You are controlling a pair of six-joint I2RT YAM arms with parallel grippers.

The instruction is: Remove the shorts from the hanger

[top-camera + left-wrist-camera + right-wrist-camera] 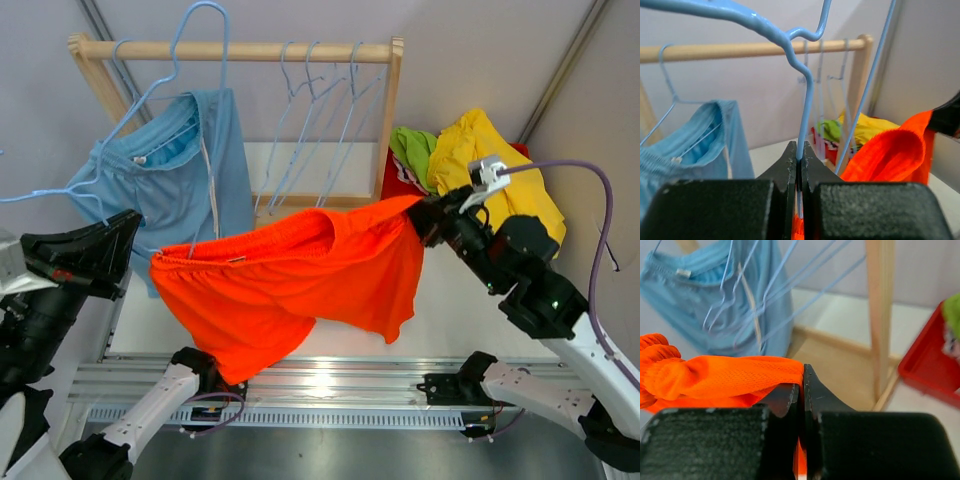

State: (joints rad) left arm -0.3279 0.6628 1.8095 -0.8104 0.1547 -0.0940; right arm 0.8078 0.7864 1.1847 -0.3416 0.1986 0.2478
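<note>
The orange-red shorts (300, 275) hang stretched in mid-air between my two grippers. My right gripper (418, 214) is shut on one corner of them, which shows between its jaws in the right wrist view (801, 382). My left gripper (130, 230) is shut on the wire of a blue hanger (807, 100) in the left wrist view (800, 162), with the orange-red shorts (890, 155) draped below and to the right. The light blue shorts (175, 170) hang on a hanger on the wooden rack (240, 50). The yellow shorts (480, 150) and lime green shorts (415, 148) lie piled at the right.
Several empty blue hangers (320, 95) hang from the rack's rail. A red bin (398, 180) under the piled shorts stands right of the rack's post (392, 120). A metal rail (330, 385) runs along the near table edge.
</note>
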